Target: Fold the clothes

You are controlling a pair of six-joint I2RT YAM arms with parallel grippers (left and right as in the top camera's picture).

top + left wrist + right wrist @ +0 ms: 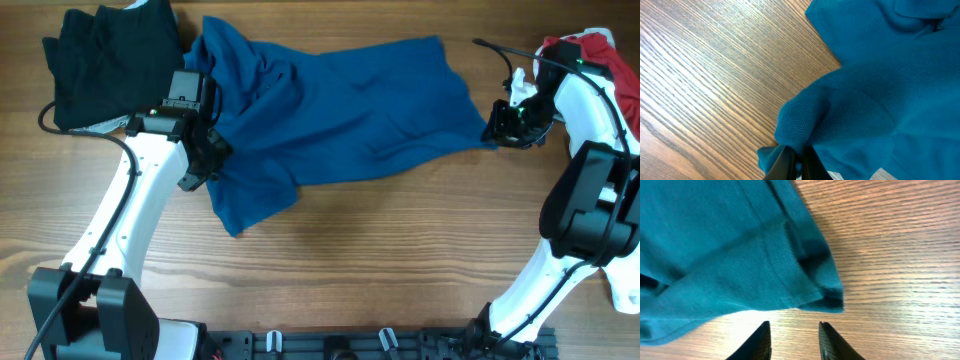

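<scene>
On the worktop (400, 240) the blue shirt (340, 110) lies crumpled across the far middle, with a black garment (105, 60) at its left end. My left pincer (796, 155) pinches a shirt fold tight; my right pincer (792, 335) gapes empty beside its right corner.

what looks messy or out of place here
The blue shirt lies wrinkled and askew, bunched at its left end where the left gripper pinches a fold. A black garment sits heaped at the far-left corner.
</scene>
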